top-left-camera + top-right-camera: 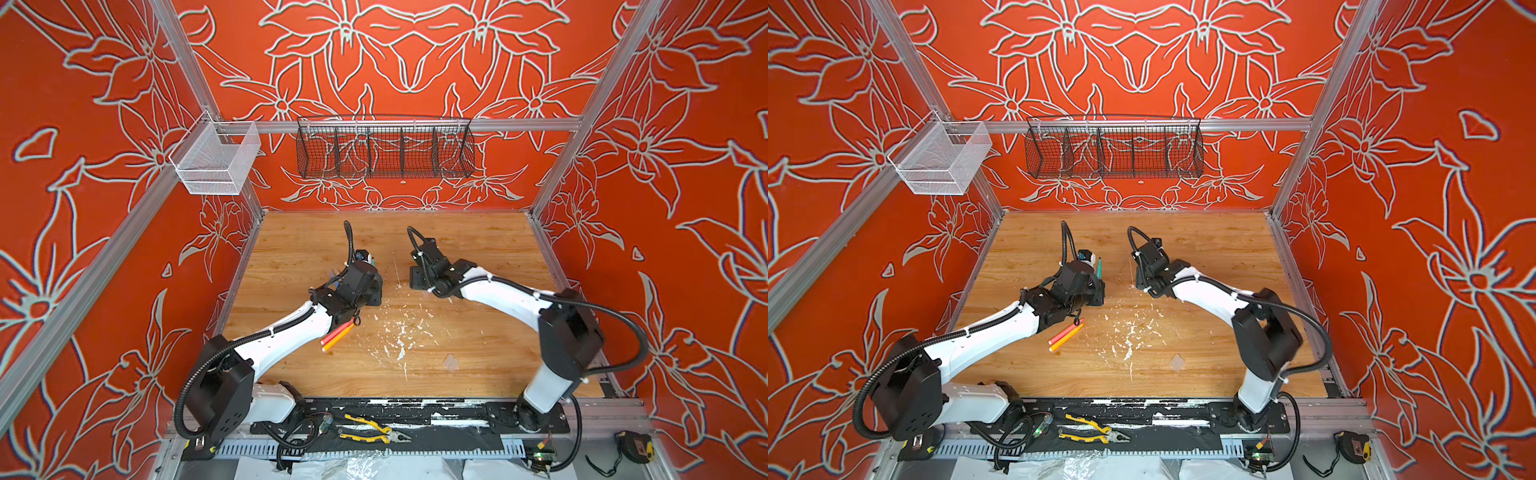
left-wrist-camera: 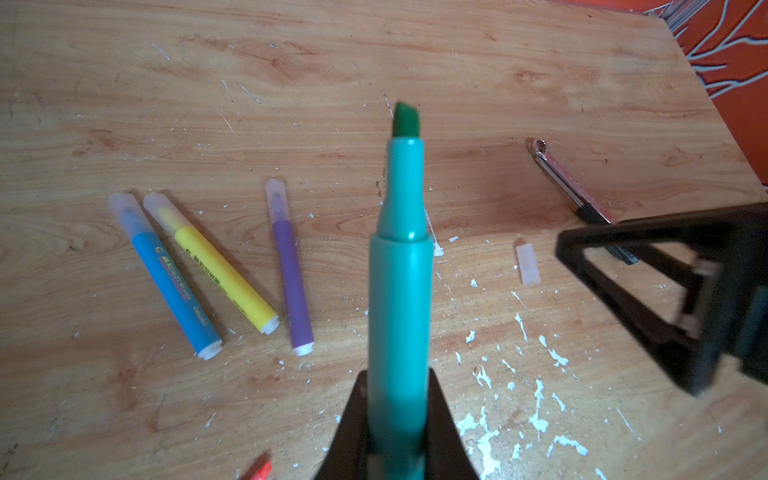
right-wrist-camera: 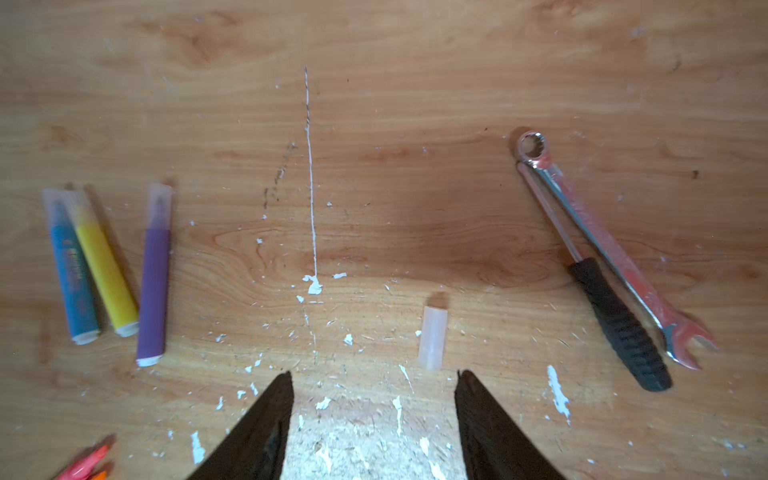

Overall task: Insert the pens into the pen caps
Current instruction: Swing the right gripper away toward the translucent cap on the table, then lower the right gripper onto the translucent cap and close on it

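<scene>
My left gripper [image 2: 398, 376] is shut on the lower barrel of a green pen [image 2: 400, 266], whose bare chisel tip points away from the wrist. The same green pen [image 1: 373, 262] shows beside the left wrist in both top views. Blue [image 2: 174, 286], yellow [image 2: 224, 282] and purple [image 2: 291, 282] pens lie capped on the table. One loose clear pen cap [image 3: 433, 336] lies just ahead of my right gripper [image 3: 374, 378], which is open and empty above the table. Pink-red [image 1: 337, 332] and orange [image 1: 340, 339] pens lie side by side, partly under the left arm.
A chrome wrench [image 3: 602, 237] and a dark-handled tool [image 3: 619, 324] lie beside the loose cap. White paint flecks [image 1: 399, 332] dot the table's middle. Yellow-handled pliers [image 1: 374, 430] lie on the front rail. A black wire basket [image 1: 384, 149] and a white mesh basket [image 1: 216, 160] hang above.
</scene>
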